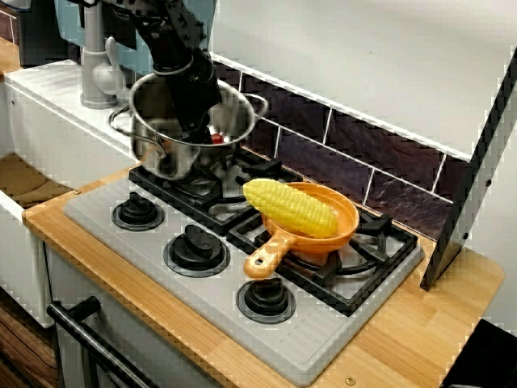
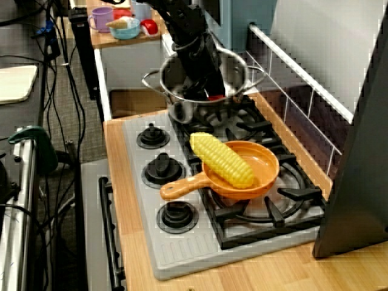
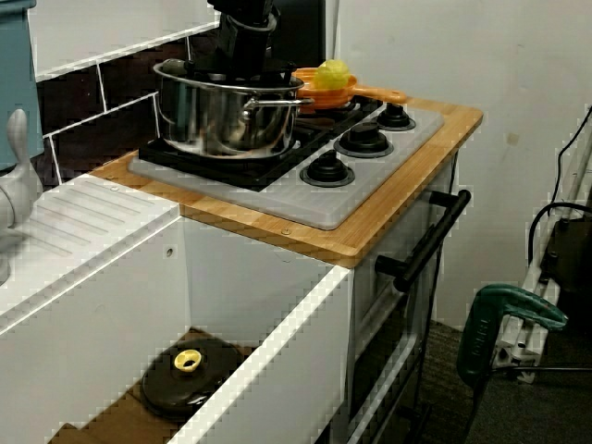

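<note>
The silver pot (image 1: 166, 145) stood on the back burner of the grey stove (image 1: 105, 208), on the end next to the sink. The black arm (image 1: 184, 69) came down from above and went right into the pot. The jaws were low inside it, behind the shiny wall, so I could not tell how wide they were or if they held anything. In the view across the stove, a small red thing (image 1: 216, 138) showed at the bottom of the pot, just beside the tip of the arm. I could not tell if the two touched. On the next burner sat an orange pan (image 1: 343, 230), with its handle pointing at the black knobs (image 1: 195, 246). A big yellow corn cob (image 1: 289, 208) lay in the pan, and one end stuck out over the rim. The stove sat on a wooden surface (image 1: 404, 343). In the view from the sink side, a dark round lid (image 3: 190, 375) with a yellow knob lay down in the sink.
</note>
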Robot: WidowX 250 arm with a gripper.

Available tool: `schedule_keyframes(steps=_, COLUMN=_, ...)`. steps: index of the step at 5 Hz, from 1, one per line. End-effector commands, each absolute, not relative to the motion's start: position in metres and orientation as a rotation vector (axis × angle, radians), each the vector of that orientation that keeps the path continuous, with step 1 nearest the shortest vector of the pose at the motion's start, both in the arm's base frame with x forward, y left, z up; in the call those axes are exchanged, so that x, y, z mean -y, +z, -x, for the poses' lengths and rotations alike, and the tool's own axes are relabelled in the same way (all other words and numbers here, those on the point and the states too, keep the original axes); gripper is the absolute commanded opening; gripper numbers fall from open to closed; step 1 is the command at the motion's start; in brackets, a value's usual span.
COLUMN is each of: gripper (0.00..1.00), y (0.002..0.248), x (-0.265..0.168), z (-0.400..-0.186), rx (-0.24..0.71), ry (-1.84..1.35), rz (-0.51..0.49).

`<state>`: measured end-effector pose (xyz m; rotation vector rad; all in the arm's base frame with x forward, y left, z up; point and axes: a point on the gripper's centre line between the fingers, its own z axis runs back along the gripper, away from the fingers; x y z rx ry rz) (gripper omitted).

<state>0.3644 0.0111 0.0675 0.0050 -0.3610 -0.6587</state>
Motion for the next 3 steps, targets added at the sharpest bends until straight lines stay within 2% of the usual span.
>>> schedule_keyframes(steps=1, gripper=0.00, y=0.098, x=-0.018, z=-0.365, rx=0.407, ry=-0.669, rz=0.010)
schedule_keyframes(steps=3, gripper=0.00, y=0.127, x=-0.029, z=-0.368, rx=0.409, ry=-0.642, rz=0.067)
